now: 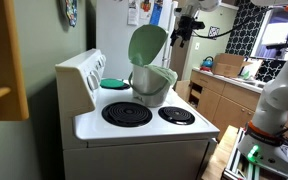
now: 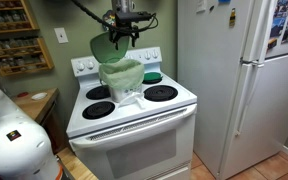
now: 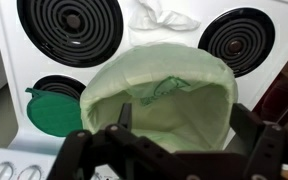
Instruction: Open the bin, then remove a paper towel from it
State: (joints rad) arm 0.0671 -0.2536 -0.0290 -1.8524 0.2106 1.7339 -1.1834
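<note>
The bin (image 1: 150,84) stands in the middle of the white stove top, and its sage-green lid (image 1: 147,45) is swung up open. It shows in both exterior views (image 2: 121,78). The wrist view looks down into its pale green liner (image 3: 169,100); I cannot make out any paper towel inside. A crumpled white paper towel (image 3: 159,17) lies on the stove next to the bin, and it also shows in an exterior view (image 2: 132,97). My gripper (image 3: 184,122) hangs above the bin's mouth, open and empty (image 1: 180,38) (image 2: 122,38).
A flat teal disc (image 3: 52,108) lies on a back burner (image 1: 115,83) (image 2: 152,77). Black coil burners (image 3: 69,25) surround the bin. A white fridge (image 2: 249,80) stands beside the stove. Wooden cabinets (image 1: 219,100) stand nearby.
</note>
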